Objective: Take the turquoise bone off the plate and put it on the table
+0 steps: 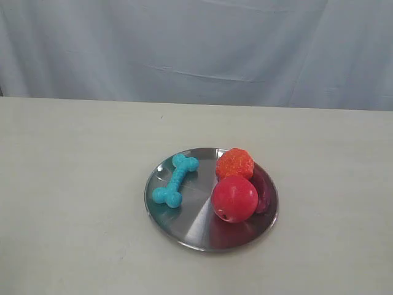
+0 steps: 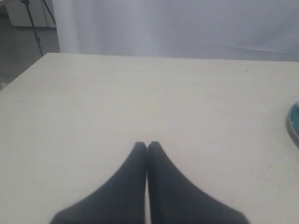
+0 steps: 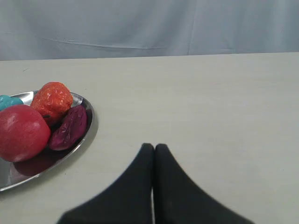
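Note:
The turquoise bone [image 1: 175,180] lies on the left half of the steel plate [image 1: 184,230], in the middle of the cream table [image 1: 73,184]. No gripper shows in the exterior view. My left gripper [image 2: 147,145] is shut and empty over bare table, with the plate's rim [image 2: 294,123] just showing at the frame's edge. My right gripper [image 3: 154,147] is also shut and empty, apart from the plate [image 3: 86,135]; only a tip of the bone [image 3: 7,101] shows there behind the red ball.
A red ball [image 1: 234,198], an orange bumpy toy [image 1: 235,163] and a dark purple toy [image 1: 263,195] share the plate's right half. A grey curtain [image 1: 196,49] hangs behind the table's far edge. A tripod [image 2: 37,23] stands beyond the table corner.

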